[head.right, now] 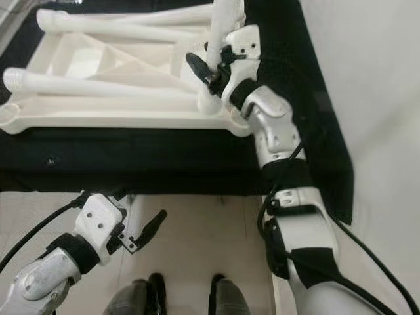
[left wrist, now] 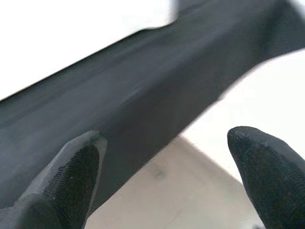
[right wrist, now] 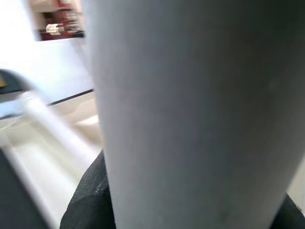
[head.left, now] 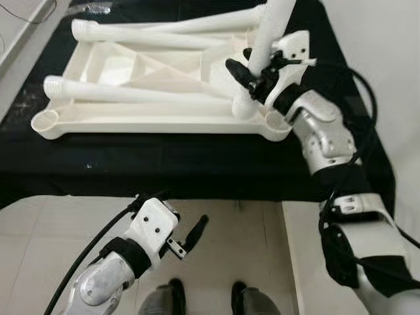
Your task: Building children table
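A smooth white moulded-plastic rectangular tabletop [head.left: 125, 118] lies upside down on the matte black counter [head.left: 197, 164], its long axis running along the counter's near edge, with round sockets at its corners and three tapered white plastic tube legs [head.left: 144, 95] resting lengthwise across its ribbed underside. The right end effector [head.left: 252, 69] is clamped on a fourth white round plastic leg [head.left: 272, 26], which stands nearly upright with its lower end just left of the socket at the tabletop's near right corner. The left end effector [head.left: 187, 236] hangs with its textured black fingers [left wrist: 71, 176] spread wide and holding nothing, beyond the counter's near edge over the pale tiled floor [head.left: 243, 243].
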Robot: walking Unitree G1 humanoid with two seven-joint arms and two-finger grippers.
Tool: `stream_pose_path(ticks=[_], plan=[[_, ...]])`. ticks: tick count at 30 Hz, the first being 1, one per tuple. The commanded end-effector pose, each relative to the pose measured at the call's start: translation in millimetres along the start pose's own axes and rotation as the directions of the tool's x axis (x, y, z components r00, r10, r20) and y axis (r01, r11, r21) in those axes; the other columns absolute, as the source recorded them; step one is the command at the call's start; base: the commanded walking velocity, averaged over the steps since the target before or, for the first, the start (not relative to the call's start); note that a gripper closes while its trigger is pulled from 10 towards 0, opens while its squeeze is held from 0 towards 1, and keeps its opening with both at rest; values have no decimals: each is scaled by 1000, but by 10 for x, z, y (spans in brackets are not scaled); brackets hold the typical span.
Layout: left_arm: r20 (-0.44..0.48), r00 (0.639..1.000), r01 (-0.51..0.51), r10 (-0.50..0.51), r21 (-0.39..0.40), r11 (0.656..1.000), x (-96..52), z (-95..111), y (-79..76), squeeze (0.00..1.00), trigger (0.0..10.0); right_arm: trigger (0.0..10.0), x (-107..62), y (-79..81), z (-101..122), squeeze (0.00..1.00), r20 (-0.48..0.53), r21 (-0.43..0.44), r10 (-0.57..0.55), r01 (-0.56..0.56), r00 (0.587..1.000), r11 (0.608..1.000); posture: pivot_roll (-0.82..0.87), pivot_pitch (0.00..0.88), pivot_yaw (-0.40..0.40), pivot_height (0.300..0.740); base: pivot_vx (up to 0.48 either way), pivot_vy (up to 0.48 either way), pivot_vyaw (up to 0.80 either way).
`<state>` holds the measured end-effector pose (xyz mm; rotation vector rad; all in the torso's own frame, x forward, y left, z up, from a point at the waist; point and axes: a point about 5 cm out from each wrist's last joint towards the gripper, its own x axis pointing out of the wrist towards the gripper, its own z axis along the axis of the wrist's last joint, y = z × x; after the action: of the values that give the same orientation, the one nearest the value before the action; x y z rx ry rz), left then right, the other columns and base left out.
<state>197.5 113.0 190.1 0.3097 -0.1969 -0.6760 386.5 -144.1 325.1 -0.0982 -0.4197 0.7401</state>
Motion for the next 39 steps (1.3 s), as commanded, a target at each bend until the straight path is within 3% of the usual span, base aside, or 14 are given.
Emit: stream_pose_path(ticks=[1,2,6,12,19,22,29,30,33,39], plan=[[8,998,57,-57,-14,998,-25,21,-59,0,10000,10000,-13,2,32,0,22,8,54,-54,998,999,74,432,2,740,0,0,0],[30,997,76,-77,8,997,-11,81,-9,0,10000,10000,-105,-36,97,0,54,32,148,-150,987,988,70,443,7,740,0,0,0],[57,994,88,-90,44,995,15,176,77,0,10000,10000,-226,-128,152,0,29,-4,219,-219,975,976,67,449,10,740,0,0,0],[91,991,96,-101,60,994,32,295,140,0,10000,10000,-373,-324,212,0,-12,-49,214,-214,977,976,63,451,21,740,0,0,0],[106,983,145,-150,47,988,66,335,94,0,10000,10000,-358,-333,273,0,-29,-81,264,-265,964,961,56,451,27,740,0,0,0],[102,980,168,-172,41,985,63,332,46,0,10000,10000,-331,-268,270,0,-52,-71,357,-360,933,930,56,451,27,740,0,0,0],[101,978,182,-183,25,983,64,344,18,0,10000,10000,-293,-207,256,0,-82,-49,450,-455,889,889,51,457,25,740,0,0,0],[103,977,186,-187,19,982,69,350,1,0,10000,10000,-275,-169,240,0,-99,-33,494,-499,864,866,47,457,21,740,0,0,0],[106,976,189,-190,13,982,76,357,-18,0,10000,10000,-229,-131,222,0,-121,-40,521,-529,845,848,40,460,13,740,0,0,0],[109,976,189,-188,1,982,83,358,-61,0,10000,10000,-146,-214,295,0,-94,-74,412,-419,906,905,35,459,1,740,0,0,0]])
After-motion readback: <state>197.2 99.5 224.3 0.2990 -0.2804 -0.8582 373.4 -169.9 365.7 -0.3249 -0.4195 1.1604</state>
